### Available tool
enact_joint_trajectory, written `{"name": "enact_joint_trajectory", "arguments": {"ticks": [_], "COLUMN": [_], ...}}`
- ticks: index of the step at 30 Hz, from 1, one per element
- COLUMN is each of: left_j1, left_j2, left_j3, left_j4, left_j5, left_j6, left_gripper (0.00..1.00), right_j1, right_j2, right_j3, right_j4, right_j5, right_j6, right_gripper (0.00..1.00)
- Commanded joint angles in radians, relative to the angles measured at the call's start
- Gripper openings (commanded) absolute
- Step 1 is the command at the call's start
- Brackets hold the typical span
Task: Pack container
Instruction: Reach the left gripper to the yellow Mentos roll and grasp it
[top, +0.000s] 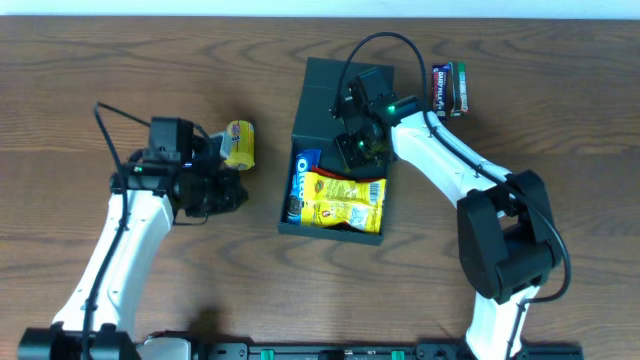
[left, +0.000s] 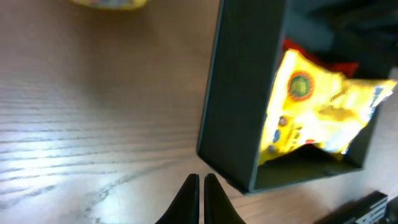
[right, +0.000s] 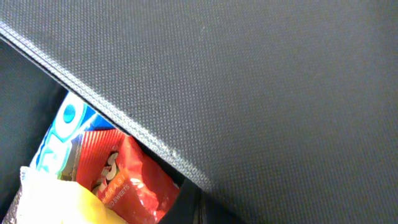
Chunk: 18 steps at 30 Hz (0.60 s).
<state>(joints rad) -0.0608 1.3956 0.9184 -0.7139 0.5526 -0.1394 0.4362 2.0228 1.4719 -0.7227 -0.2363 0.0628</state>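
The wooden counter is carrying everything here. The right arm is reaching in from the near right edge and bending over the middle. The left arm is stretching up the left side.

The container, a dark matte box, is sitting at the middle of the counter. Its hinged lid is standing open at the far end. In the right wrist view the lid's textured surface is filling most of the frame.

A large yellow packet is lying in the open near half of the container. In the left wrist view it is rising above the wall. A blue Oreo packet is lying just beside it, against the left wall. A red packet is showing between the two in the right wrist view.

A dark packet is lying on the counter just beside the container's far right corner. A small yellow tub is sitting to the left of the container, just beyond the left wrist.

The right pincer is hanging over the container by the lid's edge. Its fingers are together. The left pincer is pointing towards the container's left wall with its fingertips almost together, holding nothing.
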Motion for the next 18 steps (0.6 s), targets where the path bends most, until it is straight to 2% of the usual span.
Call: {"name": "enact_joint_trajectory", "arguments": {"ticks": [1,7,18], "left_j1": [-0.024,-0.109,-0.203], "left_j2": [0.008,0.033,0.136], "left_j3": [-0.068,-0.153,-0.153], "left_j4": [0.061,0.237,0.287], "left_j5": [0.040,0.042,0.054], "left_j6": [-0.058,-0.158,-0.209], "left_gripper": [0.06,0.06,0.06], "right_j1": [0.003,0.003,0.004], "right_j2": [0.018,0.018,0.018], "right_j3": [0.018,0.018,0.018], "right_j4": [0.011,0.012,-0.012], "right_j5": [0.001,0.001,0.000], "right_j6": [-0.016,-0.016,-0.012], "right_gripper": [0.01,0.01,0.01]}}
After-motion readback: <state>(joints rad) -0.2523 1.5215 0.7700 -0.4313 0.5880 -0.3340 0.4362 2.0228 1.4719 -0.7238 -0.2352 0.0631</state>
